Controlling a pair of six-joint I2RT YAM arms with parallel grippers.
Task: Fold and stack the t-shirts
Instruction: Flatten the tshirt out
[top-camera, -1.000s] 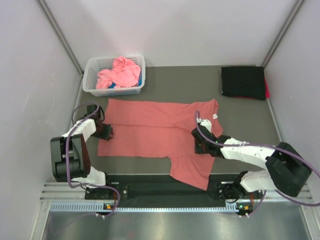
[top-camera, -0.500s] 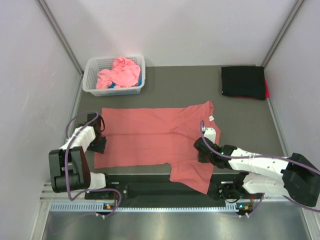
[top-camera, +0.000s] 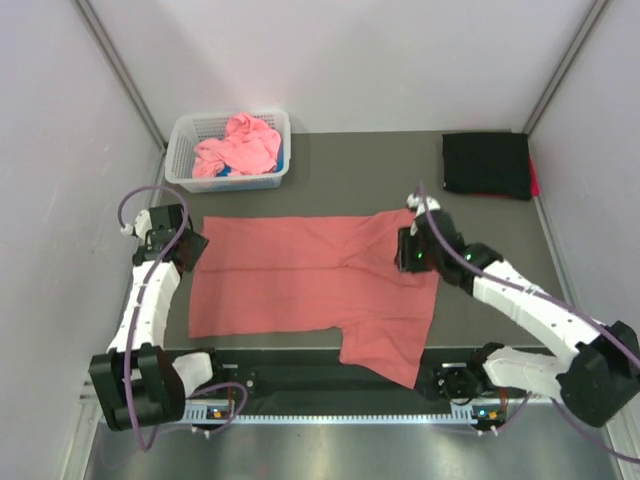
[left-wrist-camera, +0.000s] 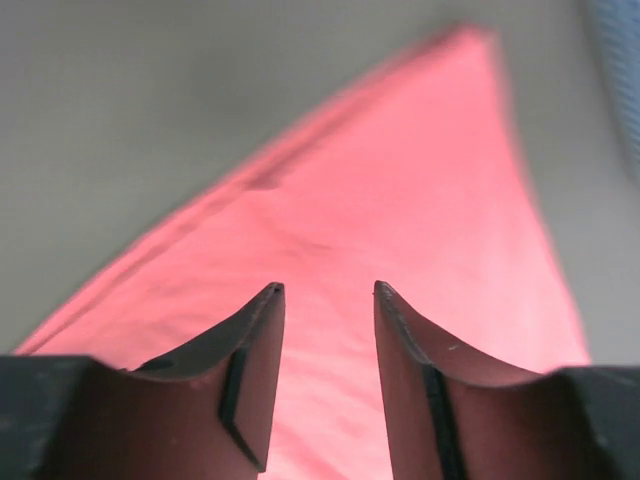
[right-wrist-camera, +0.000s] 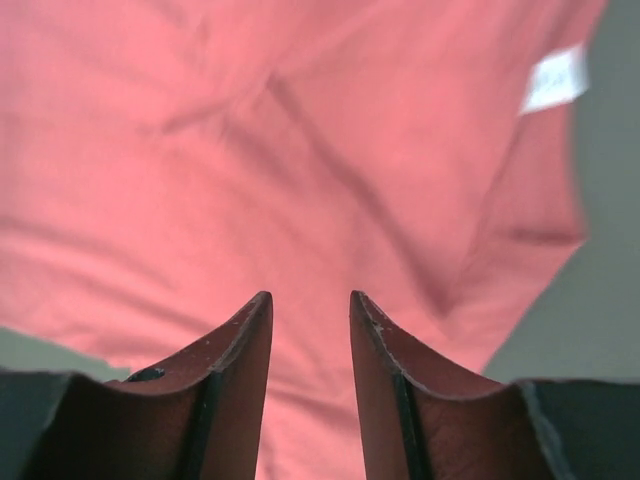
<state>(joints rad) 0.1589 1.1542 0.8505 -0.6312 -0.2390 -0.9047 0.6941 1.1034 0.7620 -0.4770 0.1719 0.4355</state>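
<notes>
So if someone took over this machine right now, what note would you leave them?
Open and empty: left fingers above the far left corner of the salmon-red shirt, right fingers above its collar end.
The salmon-red shirt lies spread on the table, one sleeve toward the near edge. The black shirt sits folded at the far right. The pink shirt is crumpled in the white basket.
Done: black shirt folded.
Left: fold the salmon-red shirt, then the pink shirt, and stack them.
</notes>
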